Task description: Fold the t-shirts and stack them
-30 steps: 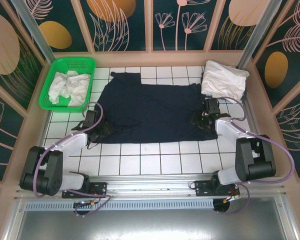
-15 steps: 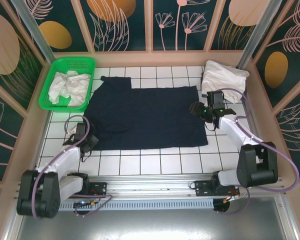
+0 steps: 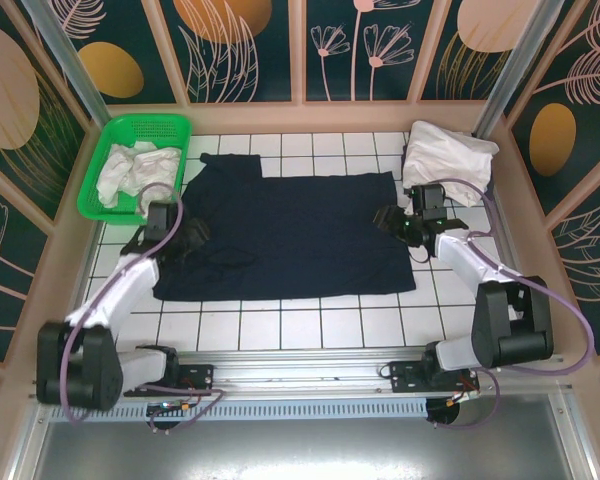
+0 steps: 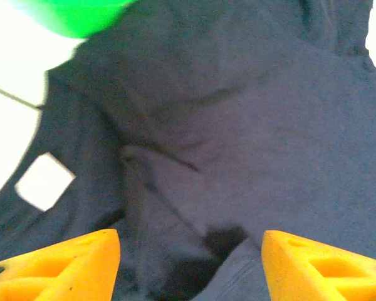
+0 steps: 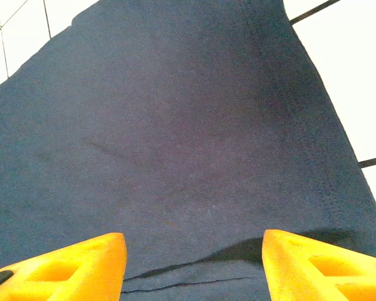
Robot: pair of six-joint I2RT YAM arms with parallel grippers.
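While left fingers (image 4: 69,266) and right fingers (image 5: 319,263) gape empty, the dark navy cloth t-shirt (image 3: 290,235) lies flat beneath, rumpled centre-left.

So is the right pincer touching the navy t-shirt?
Cannot tell. The right wrist view shows the open right pincer over the navy t-shirt, but neither contact nor a gap is plain; the top view is too coarse.

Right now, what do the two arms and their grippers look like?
The left arm and right arm have white links, bulky black joints and looping lilac cables. The left gripper and right gripper carry orange-yellow wedge-shaped fingers with triangular cut-outs.
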